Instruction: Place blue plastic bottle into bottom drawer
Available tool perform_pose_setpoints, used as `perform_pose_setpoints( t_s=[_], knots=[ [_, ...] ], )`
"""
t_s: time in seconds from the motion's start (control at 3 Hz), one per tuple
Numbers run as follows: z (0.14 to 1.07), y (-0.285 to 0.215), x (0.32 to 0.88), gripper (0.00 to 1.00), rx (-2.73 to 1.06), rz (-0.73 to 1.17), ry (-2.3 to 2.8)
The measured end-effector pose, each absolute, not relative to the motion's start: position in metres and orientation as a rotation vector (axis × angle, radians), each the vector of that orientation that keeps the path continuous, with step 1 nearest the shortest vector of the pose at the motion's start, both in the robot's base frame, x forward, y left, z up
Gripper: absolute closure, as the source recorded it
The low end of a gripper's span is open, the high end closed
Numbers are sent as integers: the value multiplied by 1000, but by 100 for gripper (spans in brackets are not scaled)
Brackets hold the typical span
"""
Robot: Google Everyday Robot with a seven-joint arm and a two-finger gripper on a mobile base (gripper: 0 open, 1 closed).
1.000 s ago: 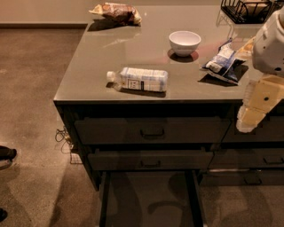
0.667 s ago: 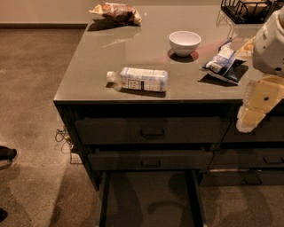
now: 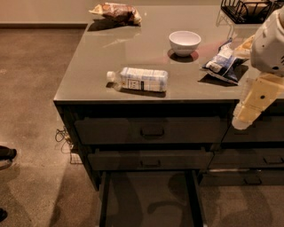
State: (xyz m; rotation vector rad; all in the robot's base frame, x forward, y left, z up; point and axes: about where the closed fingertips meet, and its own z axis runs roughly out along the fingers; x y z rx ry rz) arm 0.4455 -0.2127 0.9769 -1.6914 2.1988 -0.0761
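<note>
Gripper: the gripper (image 3: 242, 119) is hanging off the right end of the cabinet (image 3: 111, 53), just in front of its front edge and above the level of its top; it is pointing down and to the left and carrying nothing; whether it is apart or together cannot be told
Arm: the arm (image 3: 268, 42) is coming in from the right edge, its white rounded section hovering above the cabinet's right end, with the cream link bending down to the gripper
Blue plastic bottle: the blue plastic bottle (image 3: 141, 79) is lying on its side on the cabinet's top, near the front edge and left of the middle, white cap pointing left, well apart from the gripper
Bottom drawer: the bottom drawer (image 3: 151, 199) is standing pulled out at the foot of the cabinet's left column, its flat dark inside showing between the side rails
Upper drawers: the top drawer (image 3: 151, 131) and the middle drawer (image 3: 151, 159) are sitting above it, each with a handle
White bowl: the white bowl (image 3: 184, 42) is resting upright on the cabinet's top, behind and to the right of the bottle
Snack bag: the blue-and-white snack bag (image 3: 222, 62) is lying toward the cabinet's right end, beside the arm
Brown bag: the brown bag (image 3: 116, 12) is lying at the cabinet's back left
Wire basket: the wire basket (image 3: 244, 9) is sitting at the cabinet's back right corner
Cables: the cables (image 3: 64, 137) are trailing on the floor against the cabinet's left side
</note>
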Motion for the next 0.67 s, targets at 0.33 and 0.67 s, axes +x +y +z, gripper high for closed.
perform_pose_setpoints(
  t_s=[0.33, 0.67],
  knots=[
    [979, -212, 450, 0, -1649, -66, 2179],
    [981, -204, 485, 0, -1569, -7, 2097]
  ],
)
